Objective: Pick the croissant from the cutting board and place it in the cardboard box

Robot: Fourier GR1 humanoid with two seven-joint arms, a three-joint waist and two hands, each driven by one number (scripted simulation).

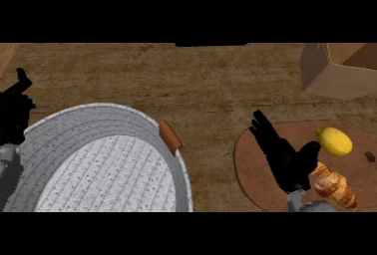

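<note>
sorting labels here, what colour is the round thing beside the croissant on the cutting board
Yellow: the round thing looks like a lemon, seen best in the head view.

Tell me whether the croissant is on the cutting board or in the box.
On the cutting board: the croissant lies beside the right hand, not yet grasped.

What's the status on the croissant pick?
Right hand open over cutting board, beside croissant, not gripping. Left hand resting at left edge. Lemon on board; cardboard box beyond.
</note>
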